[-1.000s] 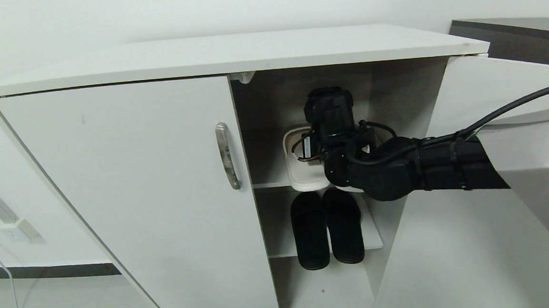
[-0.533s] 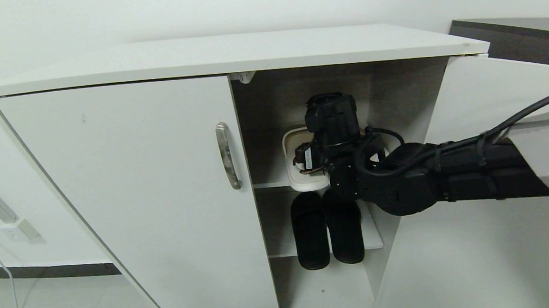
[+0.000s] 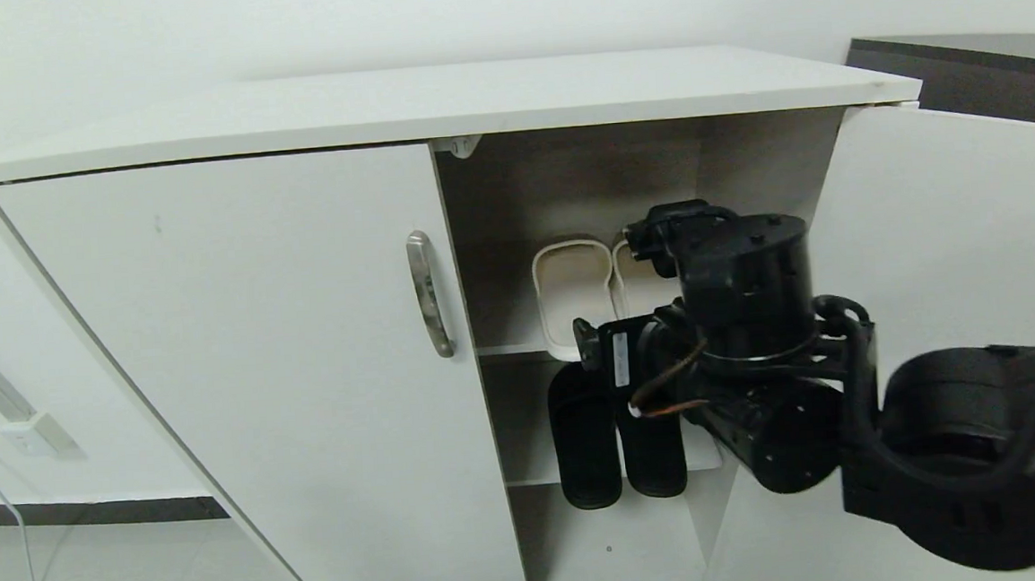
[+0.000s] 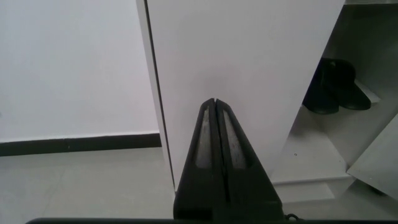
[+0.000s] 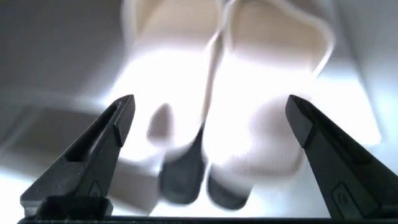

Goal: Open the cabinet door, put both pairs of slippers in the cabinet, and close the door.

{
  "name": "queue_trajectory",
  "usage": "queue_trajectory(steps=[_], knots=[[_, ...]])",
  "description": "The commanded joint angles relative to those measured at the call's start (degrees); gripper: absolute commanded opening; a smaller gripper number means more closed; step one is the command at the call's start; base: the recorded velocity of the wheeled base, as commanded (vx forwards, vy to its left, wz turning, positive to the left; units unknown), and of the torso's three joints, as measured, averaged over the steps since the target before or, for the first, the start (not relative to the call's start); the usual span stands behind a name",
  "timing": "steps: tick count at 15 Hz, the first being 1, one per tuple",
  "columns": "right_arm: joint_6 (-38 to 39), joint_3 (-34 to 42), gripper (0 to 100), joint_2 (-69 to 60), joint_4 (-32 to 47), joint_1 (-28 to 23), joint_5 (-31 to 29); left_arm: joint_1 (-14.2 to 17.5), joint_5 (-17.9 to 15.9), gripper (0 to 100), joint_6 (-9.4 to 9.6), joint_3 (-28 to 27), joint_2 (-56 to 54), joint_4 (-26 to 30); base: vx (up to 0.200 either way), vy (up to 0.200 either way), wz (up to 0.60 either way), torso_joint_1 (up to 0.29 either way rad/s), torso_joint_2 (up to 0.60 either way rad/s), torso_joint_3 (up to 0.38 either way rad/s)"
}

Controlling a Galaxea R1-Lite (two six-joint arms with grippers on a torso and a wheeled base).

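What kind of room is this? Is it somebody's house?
Probably a home entryway, or a room set up like one: a white shoe cabinet holds black slippers and white slippers on its shelves, beside a wall socket.

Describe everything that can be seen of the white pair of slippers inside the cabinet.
The white slippers are a pale, off-white pair that looks like soft moulded foam or rubber, with a raised rim around each footbed. They lie flat, side by side and close together, on the upper shelf, their near ends slightly over its front edge, above the black slippers. The right arm hides part of one slipper in the head view. The right gripper is open in front of them and holds neither.
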Motion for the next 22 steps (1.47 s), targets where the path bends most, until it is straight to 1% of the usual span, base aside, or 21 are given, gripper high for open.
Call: queue_trajectory(steps=[1, 5, 6, 10, 14, 21, 22], knots=[[-0.1, 8.4, 100, -7.0, -3.9, 1.9, 4.7, 0.0, 0.0, 0, -0.03, 0.0, 0.0, 0.0, 0.0, 0.0, 0.0, 0.0, 0.0, 0.0], [0.1, 11.0, 100, -6.6, -6.3, 1.9, 5.2, 0.0, 0.0, 0, -0.03, 0.0, 0.0, 0.0, -0.2, 0.0, 0.0, 0.0, 0.0, 0.005], [0.0, 11.1, 0, -6.7, -6.4, 1.9, 5.2, 0.0, 0.0, 0, -0.03, 0.0, 0.0, 0.0, -0.2, 0.0, 0.0, 0.002, 0.0, 0.002], [0.1, 11.6, 0, -6.8, -6.4, 2.4, 6.1, 0.0, 0.0, 0, -0.03, -0.1, 0.0, 0.0, -0.2, 0.0, 0.0, 0.001, 0.0, 0.004], [0.0, 12.9, 0, -6.7, -6.4, 2.4, 6.2, 0.0, 0.0, 0, -0.03, -0.1, 0.0, 0.0, 0.0, 0.0, 0.0, 0.0, 0.0, 0.0], [0.3, 13.1, 0, -3.9, -6.4, 2.6, 6.2, 0.0, 0.0, 0, -0.03, -0.1, 0.0, 0.0, 0.0, 0.0, 0.0, 0.0, 0.0, 0.0], [0.5, 13.2, 0, -3.8, -6.4, 2.6, 6.2, 0.0, 0.0, 0, -0.03, -0.1, 0.0, 0.1, -0.2, 0.0, 0.0, 0.002, 0.01, 0.002]])
